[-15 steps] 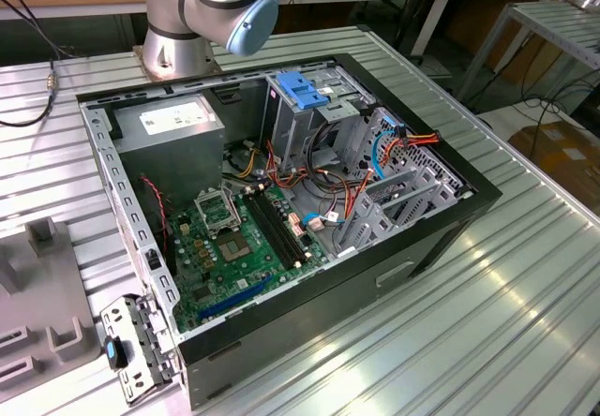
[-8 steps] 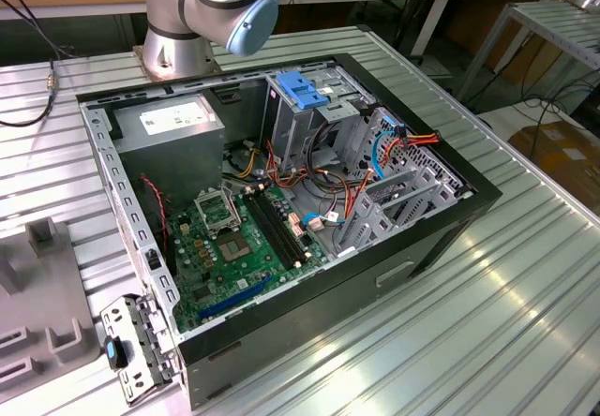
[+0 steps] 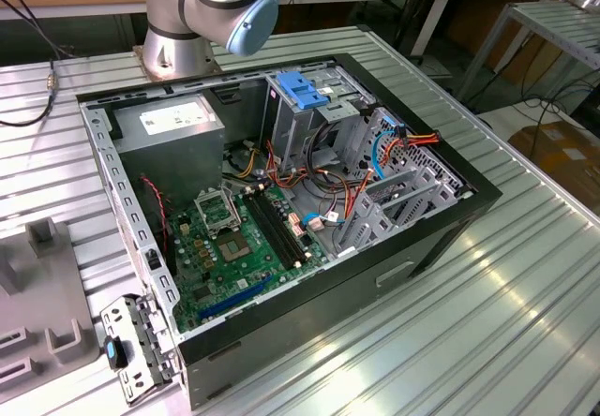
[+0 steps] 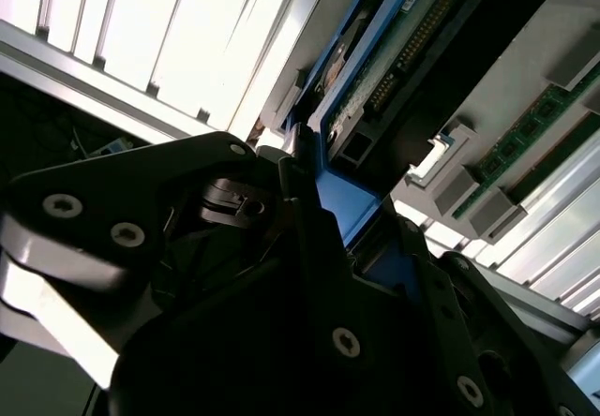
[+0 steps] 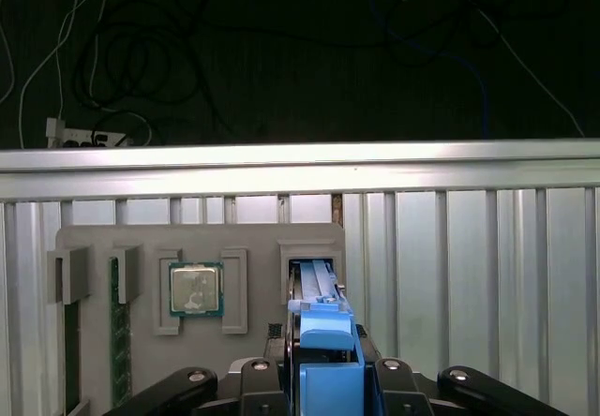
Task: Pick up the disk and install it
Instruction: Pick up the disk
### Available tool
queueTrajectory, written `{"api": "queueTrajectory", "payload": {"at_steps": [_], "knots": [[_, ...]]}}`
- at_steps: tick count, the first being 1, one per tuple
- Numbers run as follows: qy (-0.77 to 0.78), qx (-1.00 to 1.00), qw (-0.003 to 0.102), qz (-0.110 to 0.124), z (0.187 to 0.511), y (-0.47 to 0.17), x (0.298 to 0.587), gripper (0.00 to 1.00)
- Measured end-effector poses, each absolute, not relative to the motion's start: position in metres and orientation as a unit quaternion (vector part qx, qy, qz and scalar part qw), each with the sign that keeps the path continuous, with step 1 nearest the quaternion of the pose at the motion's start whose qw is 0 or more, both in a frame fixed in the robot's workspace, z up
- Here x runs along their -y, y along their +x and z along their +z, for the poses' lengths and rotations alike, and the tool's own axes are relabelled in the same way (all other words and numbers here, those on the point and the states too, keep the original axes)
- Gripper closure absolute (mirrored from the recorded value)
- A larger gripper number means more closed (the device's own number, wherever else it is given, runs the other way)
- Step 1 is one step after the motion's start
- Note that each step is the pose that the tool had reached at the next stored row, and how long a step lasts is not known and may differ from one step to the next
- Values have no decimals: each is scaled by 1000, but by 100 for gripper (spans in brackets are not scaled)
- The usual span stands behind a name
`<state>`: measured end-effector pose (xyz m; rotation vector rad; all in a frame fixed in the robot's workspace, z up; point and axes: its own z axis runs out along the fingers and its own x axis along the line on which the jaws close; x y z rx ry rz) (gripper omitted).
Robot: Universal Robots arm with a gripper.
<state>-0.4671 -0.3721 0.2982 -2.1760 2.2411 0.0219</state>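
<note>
In the first wrist view the disk [image 5: 317, 289] stands on edge, its far end at a slot of the grey parts fixture [image 5: 253, 243]. Its blue end tab [image 5: 328, 346] lies between the black fingers of my gripper [image 5: 328, 378], which is shut on it. The second wrist view shows the blue carrier and the circuit-board side of the disk [image 4: 394, 51] from close up, with the gripper [image 4: 337, 219] clamped on the blue edge. In the exterior view the open computer case [image 3: 450, 238] holds the tall metal drive cage [image 3: 309, 121].
The fixture also carries a processor [image 5: 195, 289] and memory sticks [image 5: 117, 332]. Beyond it runs the table's aluminium edge rail [image 5: 300, 168], with cables on the floor. The case holds a motherboard [image 3: 234, 238], a grey power supply [image 3: 173, 126] and wiring. The arm's base [image 3: 202, 13] stands behind it.
</note>
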Motion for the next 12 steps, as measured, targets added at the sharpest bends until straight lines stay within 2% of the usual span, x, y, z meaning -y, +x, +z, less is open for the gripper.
{"api": "queueTrajectory", "payload": {"at_steps": [12], "knots": [[-697,-717,9,7,309,-467,372,63]]}}
